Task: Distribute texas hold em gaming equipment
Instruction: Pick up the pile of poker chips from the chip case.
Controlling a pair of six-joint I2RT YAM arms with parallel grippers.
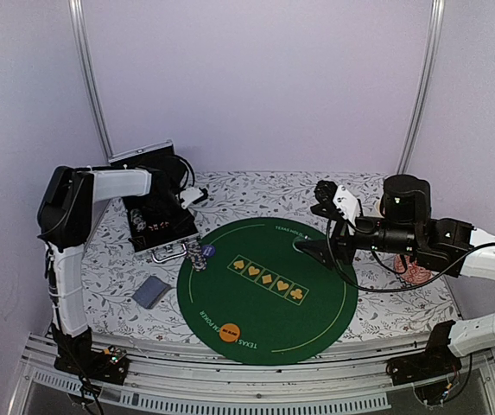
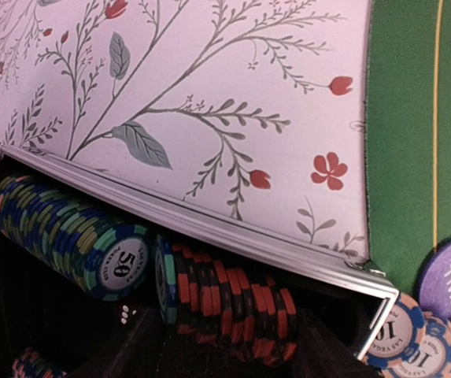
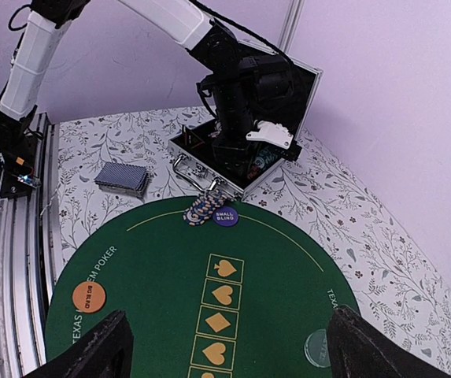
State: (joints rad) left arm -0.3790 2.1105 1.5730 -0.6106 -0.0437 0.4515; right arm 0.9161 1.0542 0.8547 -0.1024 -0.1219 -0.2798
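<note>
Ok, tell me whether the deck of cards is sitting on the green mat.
No, the deck of cards lies on the floral cloth, apart from the green mat.

The top camera sat above and behind my bases and looked down over the whole surface [image 1: 394, 316] toward its far edge, from well back. My left wrist camera was pressed close over the open case [image 2: 209, 228] near the far-left corner, facing its rim, the chips [image 2: 107, 244] inside and a strip of green mat [image 2: 406, 118]. My right wrist camera looked from the right edge across the mat toward the left edge, at middle distance, with my right gripper [image 3: 227, 319] framing the bottom. All three shared the purple disc [image 2: 449, 277] and the case.
</note>
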